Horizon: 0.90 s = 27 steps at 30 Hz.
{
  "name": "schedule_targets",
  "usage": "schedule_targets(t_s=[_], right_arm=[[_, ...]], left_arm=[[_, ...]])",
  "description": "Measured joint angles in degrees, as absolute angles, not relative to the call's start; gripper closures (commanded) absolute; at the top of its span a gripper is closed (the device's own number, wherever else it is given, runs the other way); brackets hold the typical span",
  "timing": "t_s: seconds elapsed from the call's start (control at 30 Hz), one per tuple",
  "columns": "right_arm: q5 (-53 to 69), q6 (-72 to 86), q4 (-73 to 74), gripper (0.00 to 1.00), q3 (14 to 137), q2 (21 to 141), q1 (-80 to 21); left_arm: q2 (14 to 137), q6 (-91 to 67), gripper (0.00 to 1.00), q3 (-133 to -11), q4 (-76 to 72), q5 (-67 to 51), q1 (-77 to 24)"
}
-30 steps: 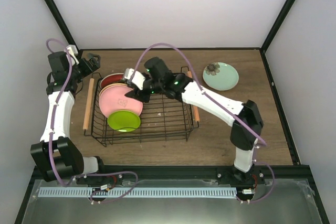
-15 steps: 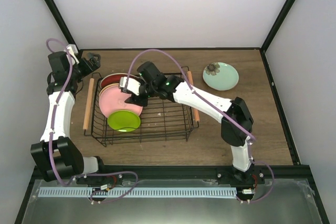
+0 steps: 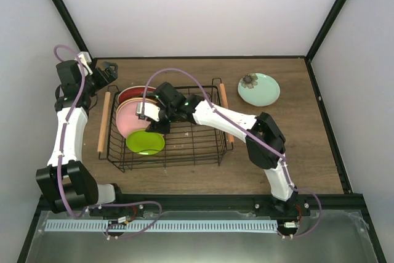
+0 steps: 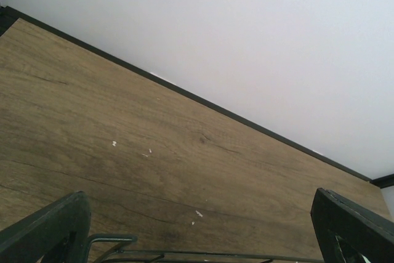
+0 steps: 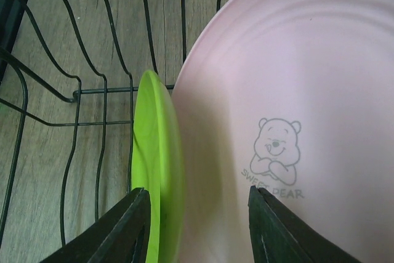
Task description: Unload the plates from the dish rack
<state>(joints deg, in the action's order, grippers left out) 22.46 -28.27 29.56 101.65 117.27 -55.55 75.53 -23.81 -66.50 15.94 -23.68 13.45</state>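
Note:
The black wire dish rack (image 3: pixel 203 146) stands at table centre-left. A pink plate (image 3: pixel 128 118), a small lime green plate (image 3: pixel 145 143) and a red plate (image 3: pixel 131 93) lean in its left end. The mint plate with the dark flower (image 3: pixel 258 89) lies on the table at back right. My right gripper (image 3: pixel 154 122) is open inside the rack. In the right wrist view its gap (image 5: pixel 197 229) straddles the lime plate's rim (image 5: pixel 157 170), with the pink plate (image 5: pixel 295 90) behind the other finger. My left gripper (image 3: pixel 109 71) is open and empty beyond the rack's back left corner.
The rack's wooden handles run along its left side (image 3: pixel 102 122) and right side (image 3: pixel 225 112). The left wrist view shows bare wooden table (image 4: pixel 184 152), the rack's top wire (image 4: pixel 184 254) and the white back wall. Black frame posts stand at the table's back corners.
My right gripper has moved toward the front and down inside the rack, from above the pink plate to the lime plate's rim. The left arm and the plates have not moved.

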Motion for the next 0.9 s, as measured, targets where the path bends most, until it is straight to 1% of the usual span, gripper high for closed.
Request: schedule_targets(t_s=[0.4,0.57,0.67,0.8,0.9], right_arm=[[22.6,-28.3,29.7,0.56,101.6,117.8,-56.2],[22.8,-28.2,30.5,0.60,101.6,118.8,-56.8],[22.9,-28.2,30.7,0.66,101.6,119.4,-56.9],[23.0,-27.9,31.2,0.78,101.6,120.1,-56.9],[23.0,-27.4,31.7,0.84,101.6,120.5,-56.9]], left_arm=[[75.5,-23.8,0.00,-66.2,15.9,-24.1,13.5],[75.5,-23.8,0.00,-65.7,15.9,-24.3,13.5],[75.5,-23.8,0.00,-65.7,15.8,-24.3,13.5],[75.5,-23.8,0.00,-65.6,15.6,-24.4,13.5],[75.5,-23.8,0.00,-65.6,15.5,-24.5,13.5]])
